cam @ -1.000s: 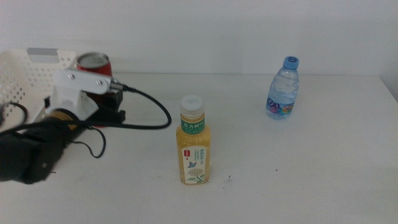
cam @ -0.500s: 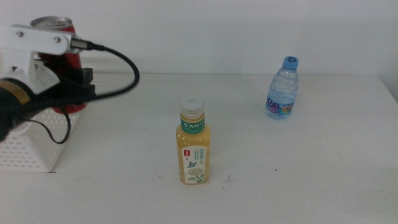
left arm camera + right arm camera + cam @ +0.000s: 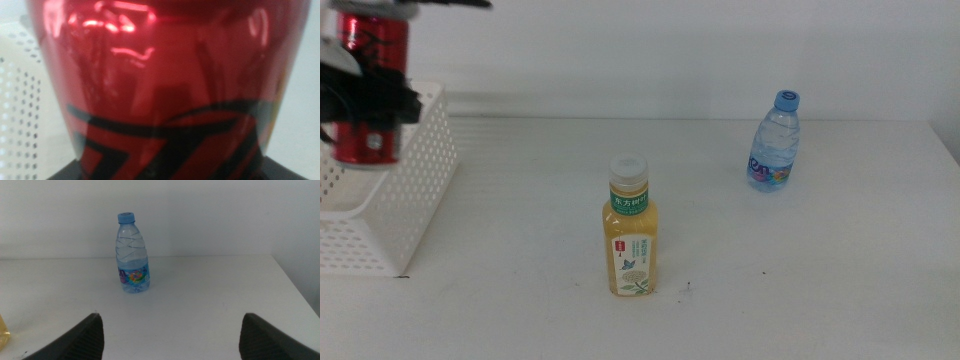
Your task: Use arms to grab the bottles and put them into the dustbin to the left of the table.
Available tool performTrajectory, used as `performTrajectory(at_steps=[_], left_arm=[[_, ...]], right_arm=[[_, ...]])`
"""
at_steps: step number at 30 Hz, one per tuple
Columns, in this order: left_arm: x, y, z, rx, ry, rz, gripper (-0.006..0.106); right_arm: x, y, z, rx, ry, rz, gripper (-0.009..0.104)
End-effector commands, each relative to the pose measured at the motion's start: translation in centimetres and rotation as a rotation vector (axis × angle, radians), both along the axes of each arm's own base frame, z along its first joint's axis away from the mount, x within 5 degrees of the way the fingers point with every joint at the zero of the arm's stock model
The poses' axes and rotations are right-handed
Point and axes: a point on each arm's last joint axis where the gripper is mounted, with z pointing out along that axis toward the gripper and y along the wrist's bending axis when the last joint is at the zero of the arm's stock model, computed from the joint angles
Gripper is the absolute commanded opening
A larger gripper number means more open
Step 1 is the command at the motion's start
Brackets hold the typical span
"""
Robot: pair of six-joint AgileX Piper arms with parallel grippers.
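Note:
My left gripper (image 3: 368, 105) is shut on the red cola can (image 3: 367, 85), holding it upright in the air over the dustbin (image 3: 390, 205) at the table's left end. In the left wrist view the can (image 3: 165, 85) fills nearly the whole picture, with the dustbin's perforated wall (image 3: 20, 105) behind it. The yellow tea bottle (image 3: 632, 230) stands at the middle of the table (image 3: 820, 270). The water bottle (image 3: 776, 142) stands at the back right. My right gripper (image 3: 170, 342) waits open, facing the water bottle (image 3: 133, 255) from a distance, and is out of the middle view.
A sliver of the yellow tea bottle (image 3: 2, 330) shows at the edge of the right wrist view. A white wall runs behind the table. The table's right edge lies well to the right of the water bottle.
The left arm has lifted the red can and carried it left, from in the air beside the dustbin to a spot above it. Both bottles have stayed put.

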Motion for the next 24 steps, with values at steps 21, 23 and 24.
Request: performTrajectory(at_steps=[21, 23, 24], left_arm=[[8.5, 11.2, -2.8, 0.008, 0.344, 0.099, 0.02], [8.9, 11.9, -3.7, 0.001, 0.36, 0.113, 0.02], [9.1, 12.1, -4.2, 0.002, 0.367, 0.111, 0.02]], right_arm=[[0.0, 0.0, 0.0, -0.012, -0.015, 0.001, 0.089], [0.0, 0.0, 0.0, -0.012, -0.015, 0.001, 0.089], [0.0, 0.0, 0.0, -0.012, -0.015, 0.001, 0.089]])
